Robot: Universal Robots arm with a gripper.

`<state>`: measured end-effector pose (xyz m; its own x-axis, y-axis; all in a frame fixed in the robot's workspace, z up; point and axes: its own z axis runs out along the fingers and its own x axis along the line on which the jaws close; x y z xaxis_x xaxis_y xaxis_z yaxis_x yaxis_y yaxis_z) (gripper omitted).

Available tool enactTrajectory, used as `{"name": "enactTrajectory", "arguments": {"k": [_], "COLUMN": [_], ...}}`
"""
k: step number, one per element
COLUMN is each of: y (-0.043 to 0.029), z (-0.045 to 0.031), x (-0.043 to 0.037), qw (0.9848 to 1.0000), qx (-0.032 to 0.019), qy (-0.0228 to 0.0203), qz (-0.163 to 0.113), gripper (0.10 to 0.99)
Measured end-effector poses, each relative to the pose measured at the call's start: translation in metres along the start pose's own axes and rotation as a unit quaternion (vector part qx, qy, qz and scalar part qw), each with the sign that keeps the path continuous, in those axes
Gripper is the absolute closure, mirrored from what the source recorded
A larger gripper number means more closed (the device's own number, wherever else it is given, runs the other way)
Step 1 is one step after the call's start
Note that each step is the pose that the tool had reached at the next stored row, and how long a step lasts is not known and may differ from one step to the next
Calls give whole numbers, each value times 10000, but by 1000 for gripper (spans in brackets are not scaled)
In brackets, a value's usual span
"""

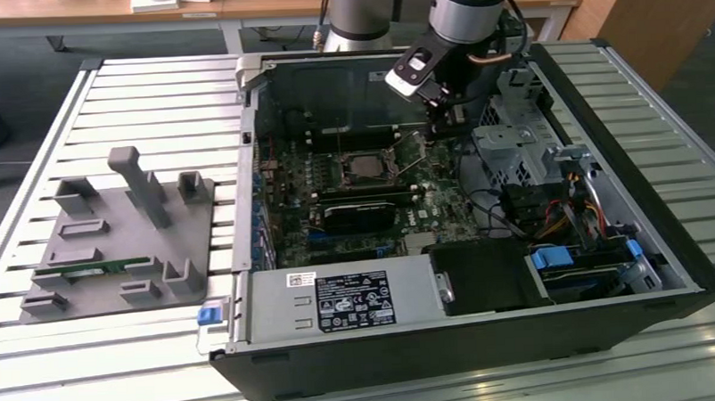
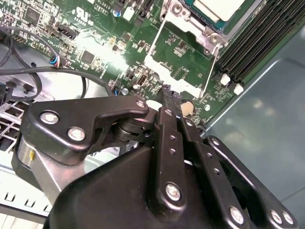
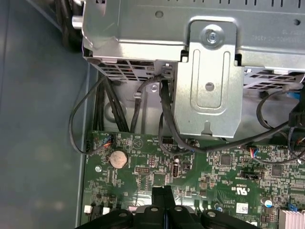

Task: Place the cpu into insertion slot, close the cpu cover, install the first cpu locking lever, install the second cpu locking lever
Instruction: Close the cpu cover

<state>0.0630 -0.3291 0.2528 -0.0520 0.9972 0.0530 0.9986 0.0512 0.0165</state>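
Toward the exterior view's left of the black end effector (image 1: 440, 131), clenched on nothing visible, the small square silver-topped cpu (image 1: 363, 166) is seen lying flat, near but untouched.

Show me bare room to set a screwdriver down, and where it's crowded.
Free: table slats between the grey fixture and the far edge, and along the near edge. Crowded: inside the case, around the cpu, gripper and cables.
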Motion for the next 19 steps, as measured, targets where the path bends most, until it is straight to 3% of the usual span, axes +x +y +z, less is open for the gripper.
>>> {"name": "enactTrajectory", "arguments": {"k": [7,19], "y": [40,54], "z": [18,128], "x": [11,7], "qw": [10000,10000], "qx": [-1,13], "qy": [-2,-1], "qz": [17,18], "gripper": [980,980]}}
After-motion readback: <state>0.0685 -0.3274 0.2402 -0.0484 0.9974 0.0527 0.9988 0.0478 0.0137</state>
